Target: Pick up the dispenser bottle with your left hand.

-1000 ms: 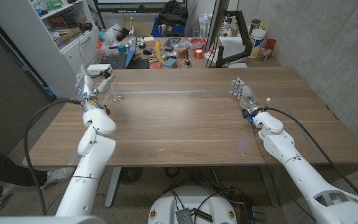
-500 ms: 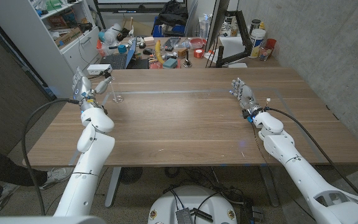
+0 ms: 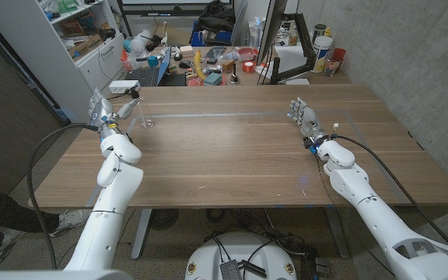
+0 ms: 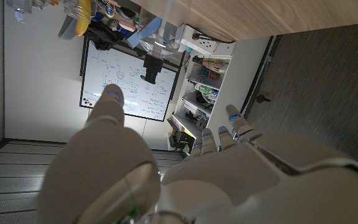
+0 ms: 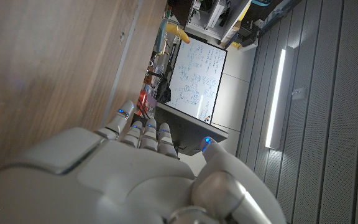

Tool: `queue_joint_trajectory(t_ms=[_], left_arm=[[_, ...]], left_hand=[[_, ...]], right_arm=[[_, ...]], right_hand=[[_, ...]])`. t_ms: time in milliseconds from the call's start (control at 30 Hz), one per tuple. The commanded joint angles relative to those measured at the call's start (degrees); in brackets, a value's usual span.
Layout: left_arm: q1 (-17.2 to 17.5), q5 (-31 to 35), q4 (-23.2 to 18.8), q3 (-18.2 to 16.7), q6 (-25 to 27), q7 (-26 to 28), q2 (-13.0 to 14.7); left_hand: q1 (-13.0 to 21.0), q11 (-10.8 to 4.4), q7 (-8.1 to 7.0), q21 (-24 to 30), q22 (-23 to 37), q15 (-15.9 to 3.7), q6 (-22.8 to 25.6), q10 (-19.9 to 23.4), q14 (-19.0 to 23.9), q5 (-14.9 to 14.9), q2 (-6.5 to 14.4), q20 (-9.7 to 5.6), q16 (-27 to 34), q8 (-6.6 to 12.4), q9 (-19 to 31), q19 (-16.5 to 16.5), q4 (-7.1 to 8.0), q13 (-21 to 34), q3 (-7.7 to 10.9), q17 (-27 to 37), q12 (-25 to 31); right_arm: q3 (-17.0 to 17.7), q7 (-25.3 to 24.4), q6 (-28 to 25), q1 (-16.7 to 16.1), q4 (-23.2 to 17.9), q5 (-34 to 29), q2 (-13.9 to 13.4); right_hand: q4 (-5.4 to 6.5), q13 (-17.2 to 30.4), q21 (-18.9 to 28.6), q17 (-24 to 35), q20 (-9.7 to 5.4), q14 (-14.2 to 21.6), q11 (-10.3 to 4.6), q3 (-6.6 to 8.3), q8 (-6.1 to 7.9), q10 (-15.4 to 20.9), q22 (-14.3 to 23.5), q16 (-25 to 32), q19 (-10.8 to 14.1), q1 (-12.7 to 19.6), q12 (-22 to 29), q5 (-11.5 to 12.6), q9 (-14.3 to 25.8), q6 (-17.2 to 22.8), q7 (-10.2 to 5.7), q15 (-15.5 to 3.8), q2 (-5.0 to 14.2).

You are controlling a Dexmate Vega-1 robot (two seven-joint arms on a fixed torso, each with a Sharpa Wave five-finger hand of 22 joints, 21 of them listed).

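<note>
- Head view, looking down on a wooden table (image 3: 232, 148) with both robot arms reaching in from the table's near edge.
- A clear dispenser bottle (image 3: 143, 111) stands upright on the table near its far left corner. It is see-through and hard to make out against the wood.
- The left hand (image 3: 102, 113) is raised at the table's left edge, just beside the bottle. Its fingers are spread and hold nothing.
- In the left wrist view, that hand (image 4: 185, 180) shows its back, thumb and fingers apart. The bottle (image 4: 159, 34) stands on the table beyond the fingertips, and the fingers are not around it.
- The right hand (image 3: 305, 118) is over the table's right side, well apart from the bottle, fingers straight and close together, holding nothing.
- In the right wrist view, the right hand (image 5: 104, 180) is seen from behind with the whiteboard beyond its fingers and bare table wood to the side.
- A white power strip (image 3: 124, 84) lies at the table's far left corner, near the bottle.
</note>
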Motion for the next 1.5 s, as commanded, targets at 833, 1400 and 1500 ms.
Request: queue_joint_trajectory(t_ms=[833,1400,1500], left_arm=[[-4.4,-1.42,6.84,1.39,0.43,0.54,2.46],[-6.42,-2.38,10.5,2.3,0.0,1.44,3.66],[-6.79,-2.69,11.19,2.44,-0.3,1.7,3.82]], left_hand=[[0.45,0.38,1.01,-0.67,0.34,0.33,-0.95,-0.44,-0.43,1.01,-0.23,0.25,0.13,0.61,0.15,0.54,0.44,0.32,-2.15,0.42,0.42],[0.68,0.34,0.99,-1.11,0.36,0.26,-0.9,-0.57,-0.5,1.39,-0.02,0.24,0.15,0.74,0.16,0.64,0.57,0.33,-3.16,0.45,0.54],[0.71,0.4,0.99,-1.16,0.36,0.27,-0.92,-0.46,-0.44,1.44,0.01,0.25,0.19,0.74,0.16,0.67,0.59,0.33,-3.29,0.45,0.6]], right_arm=[[0.18,-1.39,-0.3,-0.97,-1.48,-0.37,-0.16],[-0.1,-1.64,-0.3,-0.67,-1.49,-0.75,0.03],[-0.15,-1.64,-0.22,-0.67,-1.5,-0.78,0.09]], right_hand=[[0.11,0.33,-0.64,0.27,-6.51,0.0,0.1,-0.31,0.55,0.65,0.33,0.35,0.48,-0.59,0.11,0.42,0.1,0.69,-0.13,-1.25,4.35],[0.06,0.33,-0.89,0.24,-6.5,-0.04,0.12,-0.37,0.54,0.6,0.34,0.3,0.56,-0.59,0.07,0.46,0.1,0.73,-0.17,-1.24,4.38],[0.05,0.33,-0.93,0.23,-6.51,-0.02,0.15,-0.38,0.55,0.63,0.34,0.3,0.57,-0.58,0.08,0.46,0.1,0.76,-0.18,-1.24,4.39]])
